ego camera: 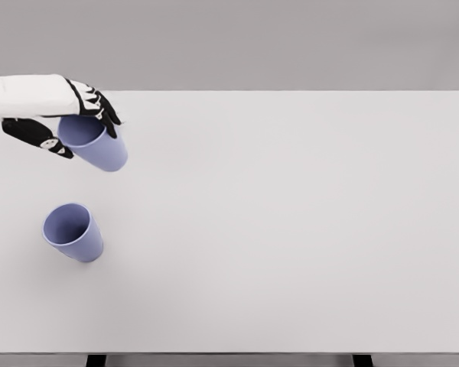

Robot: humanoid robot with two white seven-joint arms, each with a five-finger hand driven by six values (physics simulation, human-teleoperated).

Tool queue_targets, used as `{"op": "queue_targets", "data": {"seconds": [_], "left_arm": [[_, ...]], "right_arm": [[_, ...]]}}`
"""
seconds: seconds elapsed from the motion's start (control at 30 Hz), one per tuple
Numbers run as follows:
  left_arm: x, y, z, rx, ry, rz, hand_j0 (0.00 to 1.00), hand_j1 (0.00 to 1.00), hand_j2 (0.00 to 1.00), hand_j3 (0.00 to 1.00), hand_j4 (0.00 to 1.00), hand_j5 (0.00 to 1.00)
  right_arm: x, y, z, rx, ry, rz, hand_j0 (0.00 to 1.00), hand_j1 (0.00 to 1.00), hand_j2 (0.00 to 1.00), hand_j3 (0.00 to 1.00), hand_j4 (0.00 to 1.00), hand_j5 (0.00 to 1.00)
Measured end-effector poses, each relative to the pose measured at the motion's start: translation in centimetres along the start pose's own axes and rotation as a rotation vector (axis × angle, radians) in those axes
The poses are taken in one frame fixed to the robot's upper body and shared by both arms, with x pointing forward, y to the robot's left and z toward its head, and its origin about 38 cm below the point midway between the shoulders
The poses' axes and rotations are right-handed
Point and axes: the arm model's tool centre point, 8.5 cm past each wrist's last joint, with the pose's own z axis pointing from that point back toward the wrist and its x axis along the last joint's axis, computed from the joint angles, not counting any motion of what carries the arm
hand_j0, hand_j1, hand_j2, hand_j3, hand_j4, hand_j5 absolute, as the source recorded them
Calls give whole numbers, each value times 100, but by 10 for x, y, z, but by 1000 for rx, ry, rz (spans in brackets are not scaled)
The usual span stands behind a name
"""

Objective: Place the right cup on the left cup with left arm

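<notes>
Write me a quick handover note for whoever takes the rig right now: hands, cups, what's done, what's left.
Left hand: shut on the held cup, above the table's far left part.
Right hand: not in view.
Second cup: stands upright on the table, nearer the front edge than the held one, apart from it.
Done: cup grasped.
Left: bring it over the standing cup, set it on it, release.

Lavender cup point(96, 143) aloft at far left — tilted, second lavender cup point(73, 232) standing upright nearer, well apart
</notes>
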Motion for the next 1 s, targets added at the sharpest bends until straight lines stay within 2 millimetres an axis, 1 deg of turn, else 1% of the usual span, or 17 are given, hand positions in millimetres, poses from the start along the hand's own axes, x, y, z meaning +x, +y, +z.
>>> {"op": "queue_targets", "data": {"seconds": [0.23, 0.37, 0.63, 1.0], "left_arm": [[19, -9, 43, -56, 38, 2, 66, 66, 66, 66, 66, 66], [23, -13, 57, -78, 57, 8, 66, 66, 66, 66, 66, 66], [33, -13, 71, -84, 60, 22, 66, 66, 66, 66, 66, 66], [39, -2, 77, -53, 53, 19, 66, 66, 66, 66, 66, 66]], "right_arm": [[0, 0, 0, 0, 0, 0, 100, 100, 100, 100, 100, 100], [0, 0, 0, 0, 0, 0, 100, 100, 100, 100, 100, 100], [0, 0, 0, 0, 0, 0, 100, 100, 100, 100, 100, 100], [0, 0, 0, 0, 0, 0, 100, 100, 100, 100, 100, 100]]}}
